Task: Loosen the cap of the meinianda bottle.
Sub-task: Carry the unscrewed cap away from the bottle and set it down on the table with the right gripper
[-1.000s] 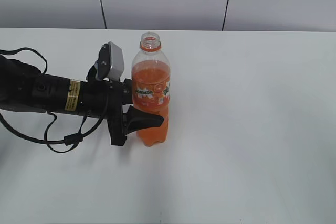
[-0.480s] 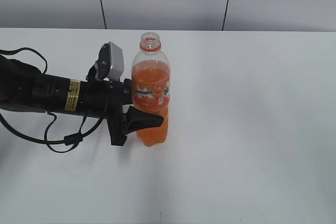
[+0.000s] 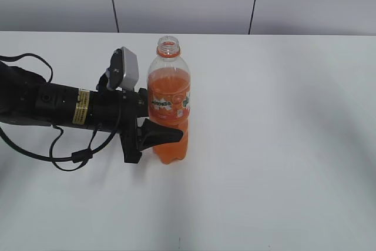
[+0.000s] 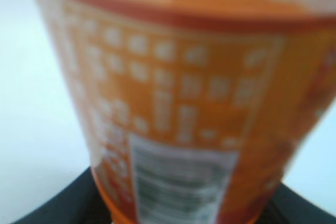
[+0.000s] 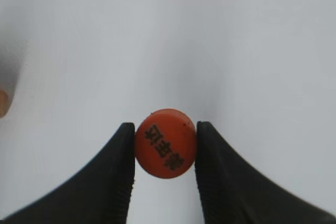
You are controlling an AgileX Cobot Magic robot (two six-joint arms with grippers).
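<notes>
Holding the meinianda bottle [image 3: 170, 107] tight and upright on the worktop [image 3: 282, 145], the left pincer [image 3: 157, 123] should not let it tip, while the right pincer [image 5: 165, 142] squeezes the cap [image 5: 166, 143], already off the open neck, over the worktop.

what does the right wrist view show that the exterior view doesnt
Only the right wrist view shows the orange cap, pinched in the right hand above bare white table; the exterior view shows neither the cap nor that hand.

Only the exterior view shows the bottle standing upright with its neck open, and the left hand clamped around its lower body.

Both share the white table. An orange sliver at the right wrist view's left edge might be the bottle, but that cannot be told.
</notes>
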